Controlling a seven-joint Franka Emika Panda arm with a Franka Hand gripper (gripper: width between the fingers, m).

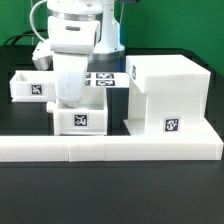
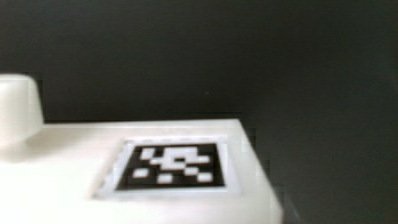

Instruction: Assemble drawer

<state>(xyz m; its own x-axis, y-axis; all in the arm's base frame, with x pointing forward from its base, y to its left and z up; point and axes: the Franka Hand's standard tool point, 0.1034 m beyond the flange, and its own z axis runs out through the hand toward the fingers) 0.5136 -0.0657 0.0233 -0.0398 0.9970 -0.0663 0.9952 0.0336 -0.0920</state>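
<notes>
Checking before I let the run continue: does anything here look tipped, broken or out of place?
Nothing stands out. The housing stands upright by the border wall; the tray at the exterior view's left and the middle tray lie flat, unbroken, not yet inside it. The hand hangs by the middle tray.

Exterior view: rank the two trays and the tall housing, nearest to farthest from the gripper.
1. Front tray, directly under the gripper.
2. Side tray, exterior view's left, just beside it.
3. Tall housing, exterior view's right.
</notes>
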